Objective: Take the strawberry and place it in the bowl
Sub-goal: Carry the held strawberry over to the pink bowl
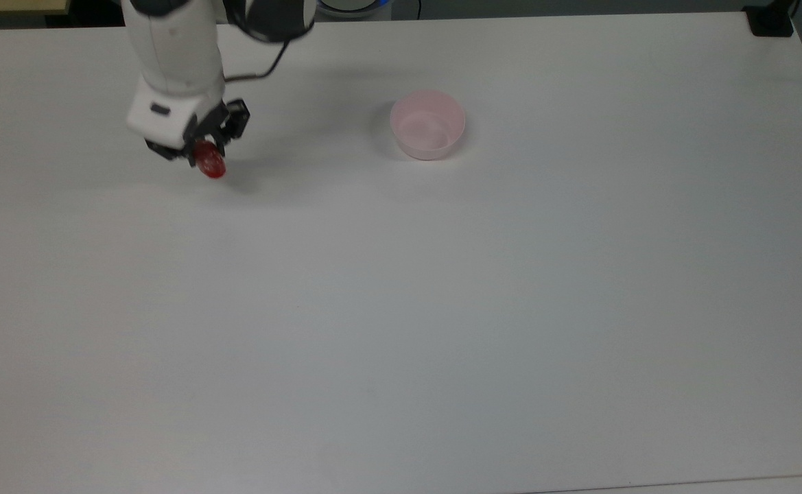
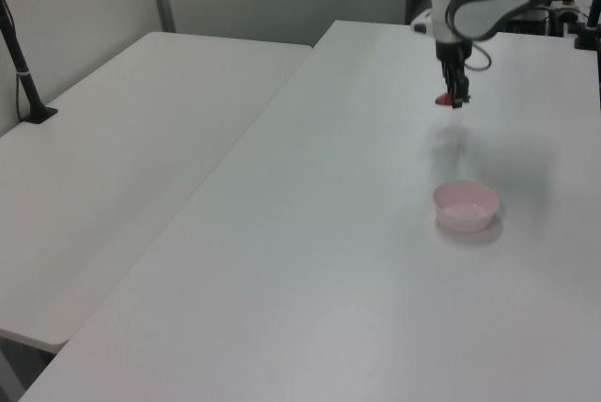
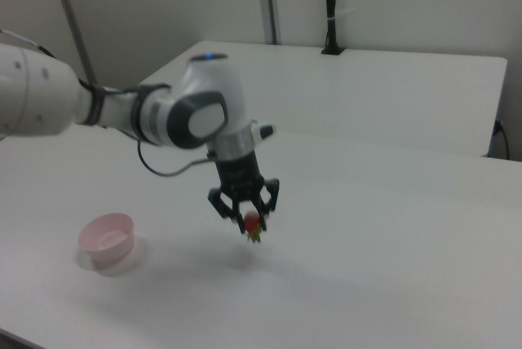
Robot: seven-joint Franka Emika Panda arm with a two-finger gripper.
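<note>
Red strawberry (image 3: pixel 253 221) hangs clamped in the jaws above the white counter (image 1: pixel 401 309), well apart from the empty pink bowl (image 1: pixel 427 125): pickup done, transfer and release remaining.

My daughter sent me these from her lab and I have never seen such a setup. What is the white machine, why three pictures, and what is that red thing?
The white machine is a robot arm. At its end sits a gripper, a claw with two fingers. The three pictures show one moment from three cameras: the top view looks down on the table, the left and right views look across it from the sides. The red thing is a small strawberry. The gripper is shut on it and holds it in the air above the table, which the right view makes plain. A pale pink bowl stands on the table, apart from the arm, with nothing in it.
</note>
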